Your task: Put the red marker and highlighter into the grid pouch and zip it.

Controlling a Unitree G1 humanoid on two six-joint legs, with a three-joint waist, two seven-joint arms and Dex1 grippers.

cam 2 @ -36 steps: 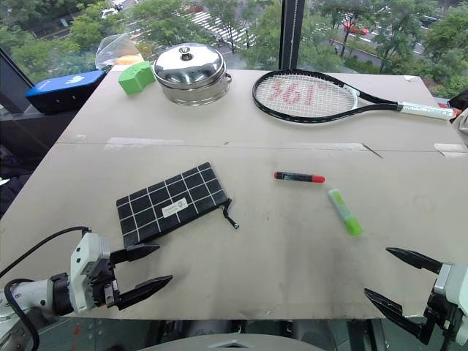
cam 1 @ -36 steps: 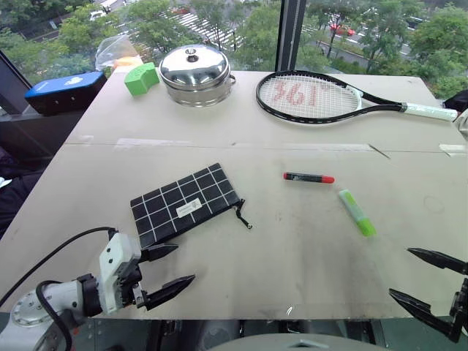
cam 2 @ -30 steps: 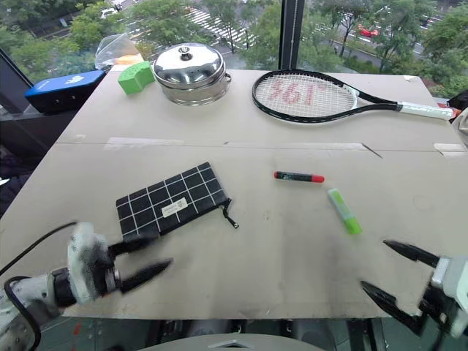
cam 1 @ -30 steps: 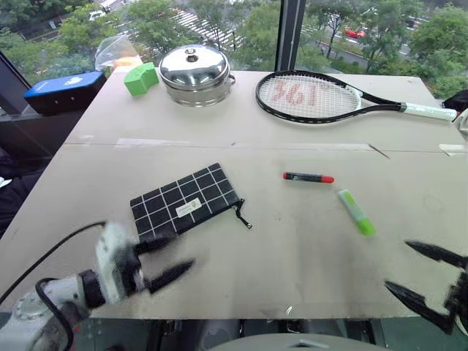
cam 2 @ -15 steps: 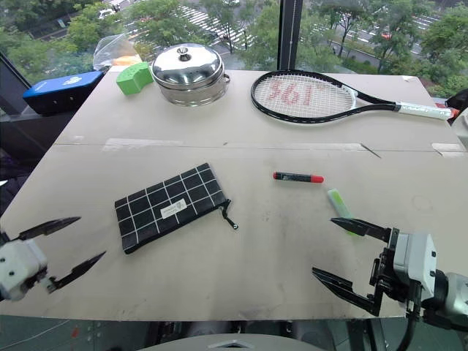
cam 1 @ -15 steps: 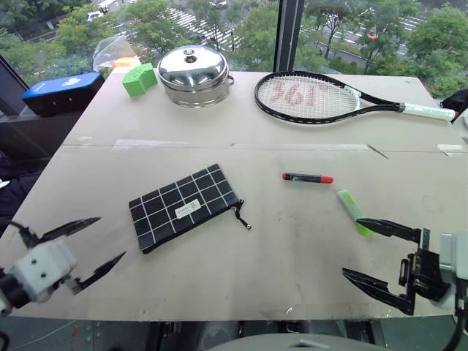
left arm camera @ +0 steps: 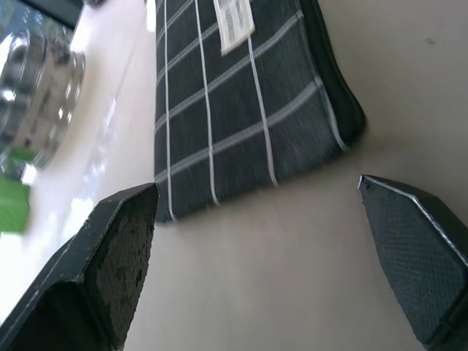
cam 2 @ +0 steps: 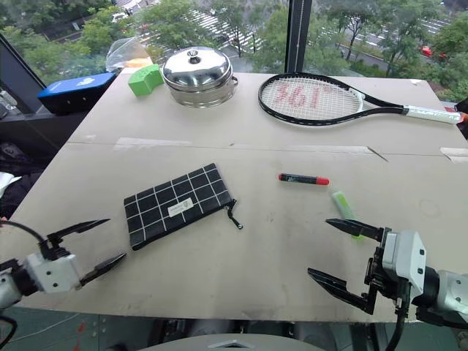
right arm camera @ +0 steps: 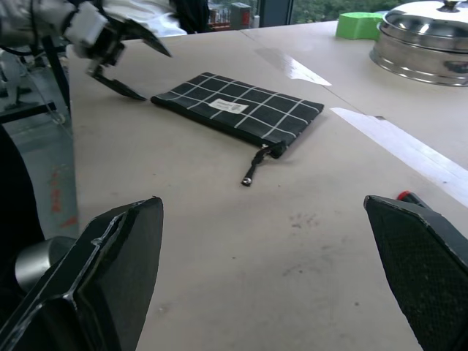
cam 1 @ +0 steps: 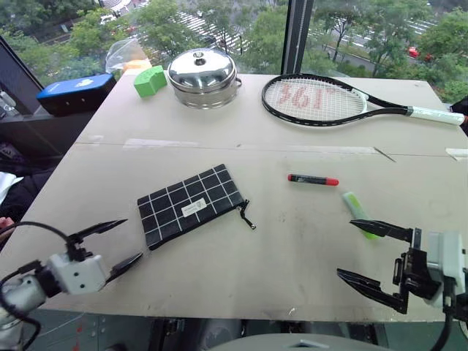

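Pouch (cam 1: 191, 206) lay flat mid-table, zipped end and pull cord toward marker (cam 1: 312, 179); highlighter (cam 1: 357, 210) just beyond, partly behind upper finger of right gripper (cam 1: 371, 257). Jaws spread wide, empty, low over near right edge. Left gripper (cam 1: 111, 245) also spread, empty, near left corner, apart from pouch. Left wrist view gave pouch close between fingertips. Right wrist view caught pouch, cord, marker tip, plus left gripper beyond.

Grid pouch (cam 1: 191, 205): looking like matt woven cloth.
Pot (cam 1: 202, 76) behind the pouch: gleaming as polished metal.
Table (cam 1: 292, 139): showing matt, scuffed board.
Fingers (right arm camera: 417, 285): showing a textured black finish.
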